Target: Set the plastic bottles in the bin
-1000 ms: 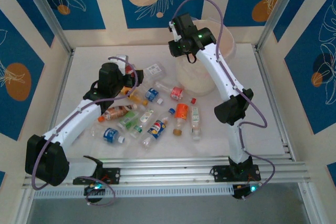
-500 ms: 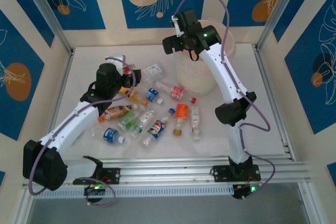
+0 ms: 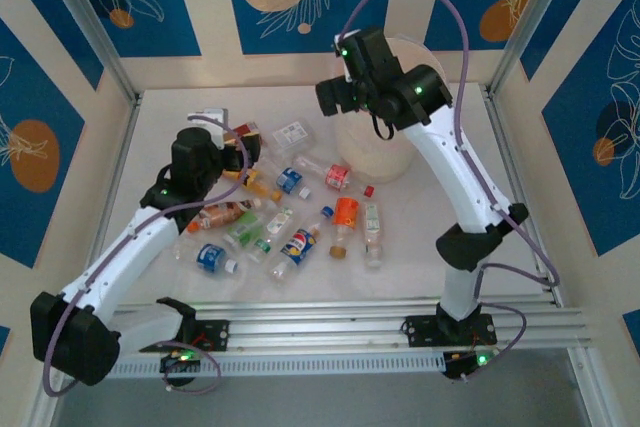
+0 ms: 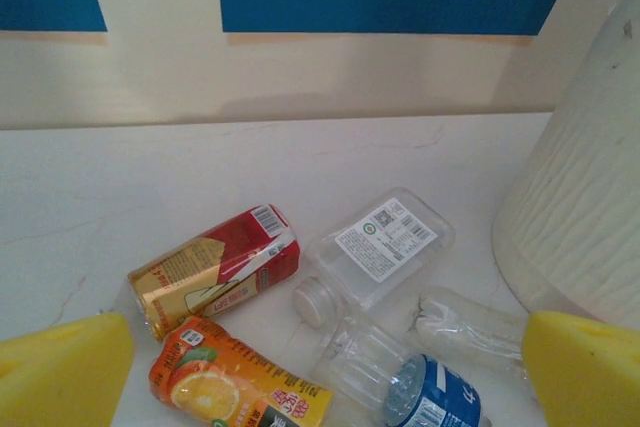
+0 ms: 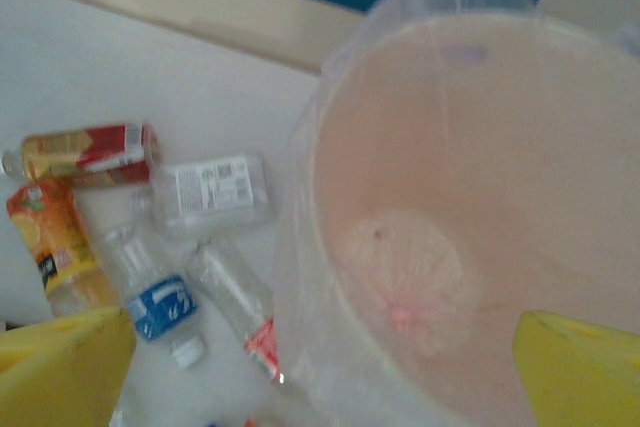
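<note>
Springing apart just now, the right gripper (image 5: pixel 320 352) hangs empty over the round white bag-lined bin (image 5: pixel 520 127) upper-centre. The left gripper (image 4: pixel 325 362) gapes above the remaining clear plastic bottles (image 4: pixel 385 237).

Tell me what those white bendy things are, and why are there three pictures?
They are two robot arms bolted to a table. The big picture looks down from above. The other two come from small cameras on each wrist; the yellow bits are the gripper fingers. The left gripper hangs open over plastic bottles lying on the table. The right gripper is open above the bin, a white bucket lined with a thin bag. Neither gripper holds anything.
</note>
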